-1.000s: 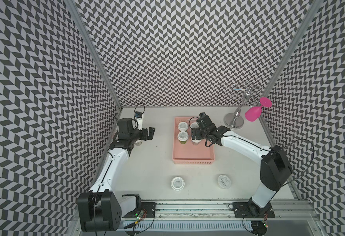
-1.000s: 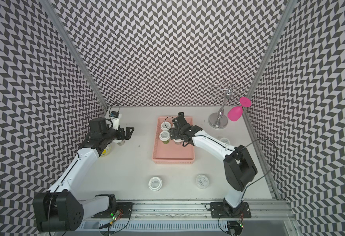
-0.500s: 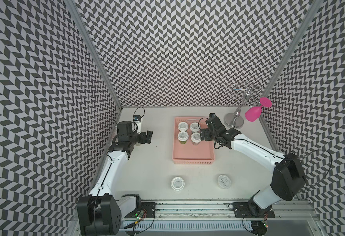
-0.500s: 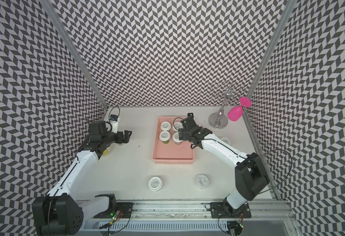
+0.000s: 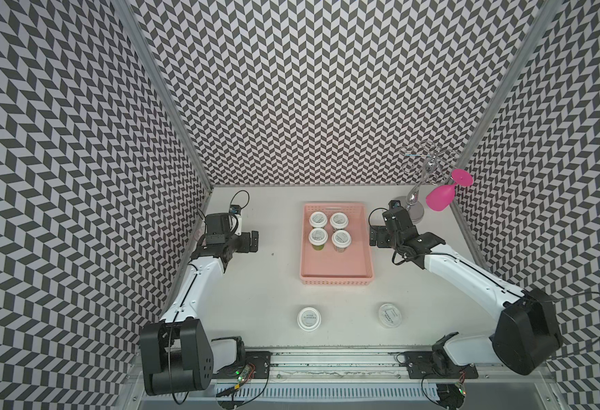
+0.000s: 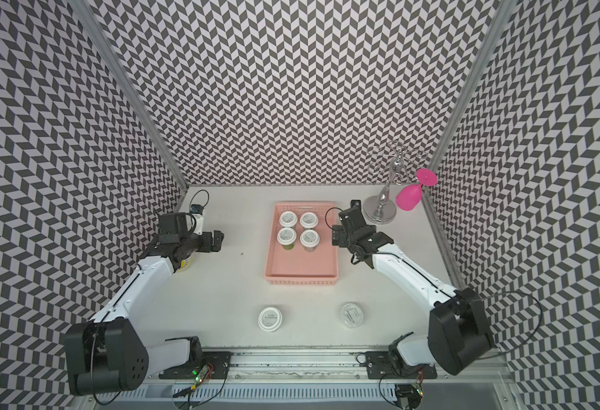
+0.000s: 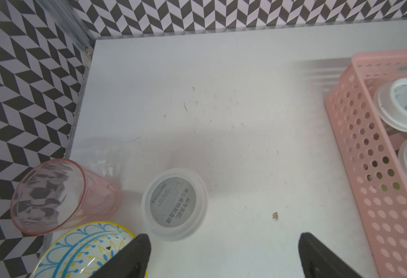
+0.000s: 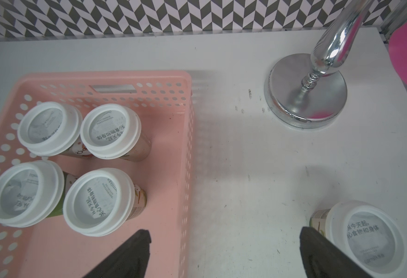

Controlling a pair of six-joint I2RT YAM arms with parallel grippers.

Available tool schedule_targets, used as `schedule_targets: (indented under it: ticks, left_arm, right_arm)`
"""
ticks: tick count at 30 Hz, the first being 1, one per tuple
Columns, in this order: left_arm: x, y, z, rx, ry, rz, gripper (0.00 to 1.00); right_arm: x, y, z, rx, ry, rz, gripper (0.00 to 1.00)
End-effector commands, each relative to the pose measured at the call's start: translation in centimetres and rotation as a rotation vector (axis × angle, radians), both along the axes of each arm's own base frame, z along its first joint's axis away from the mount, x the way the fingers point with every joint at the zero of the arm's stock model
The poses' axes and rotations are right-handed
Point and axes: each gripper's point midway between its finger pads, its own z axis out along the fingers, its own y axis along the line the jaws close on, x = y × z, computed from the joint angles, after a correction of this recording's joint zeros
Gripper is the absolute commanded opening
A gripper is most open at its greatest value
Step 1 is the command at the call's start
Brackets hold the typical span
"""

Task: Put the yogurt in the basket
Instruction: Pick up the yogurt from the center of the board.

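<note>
While my left claw (image 5: pixel 253 241) and my right claw (image 5: pixel 375 238) both hang with jaws spread wide and nothing between them, four yogurt cups (image 5: pixel 318 219) stand upright in two pairs at the far end of the pink basket (image 5: pixel 335 268). It sits on the white surface (image 5: pixel 273 284) between my arms. Two more lidded cups stand nearer my bases, well apart from the basket: a left one (image 5: pixel 309 318) and a right one (image 5: pixel 389 314). My left wrist view shows a seventh cup (image 7: pixel 174 204) just beside a clear pink tumbler (image 7: pixel 60 195) and a patterned bowl (image 7: pixel 84 248). My right wrist view shows an eighth cup (image 8: pixel 363 238) close by one finger, near a chrome stand (image 8: pixel 306 96) and a magenta wine glass (image 5: pixel 440 198).
</note>
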Motion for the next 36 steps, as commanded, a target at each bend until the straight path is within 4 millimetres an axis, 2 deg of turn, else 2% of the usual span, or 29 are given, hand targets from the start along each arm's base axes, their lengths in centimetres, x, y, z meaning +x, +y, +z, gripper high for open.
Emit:
schedule_targets:
  ticks: [1, 7, 12, 17, 26, 36]
  left_arm:
    - [0.4, 1.3, -0.1, 0.02, 0.009, 0.049, 1.0]
    - [0.8, 2.7, -1.2, 0.041, 0.042, 0.091, 1.0]
    - [1.5, 4.0, -1.0, 0.052, 0.056, 0.144, 1.0]
    - [1.9, 3.9, -2.4, 0.042, 0.09, 0.129, 1.0]
    - [3.0, 4.1, -3.8, 0.041, 0.15, 0.127, 1.0]
    - [3.0, 4.0, -5.5, 0.03, 0.203, 0.125, 1.0]
  right_arm:
    - [0.6, -0.7, 1.5, 0.02, -0.079, -0.019, 0.99]
    - [0.7, -0.8, 1.7, 0.027, -0.091, -0.017, 0.99]
    - [0.5, -1.4, 2.1, 0.014, -0.11, -0.038, 0.99]
    - [0.3, -1.7, 2.6, 0.013, -0.135, -0.039, 1.0]
    - [-0.2, -2.2, 3.4, 0.015, -0.18, -0.047, 1.0]
    - [-0.1, -1.7, 2.8, 0.031, -0.18, -0.026, 1.0]
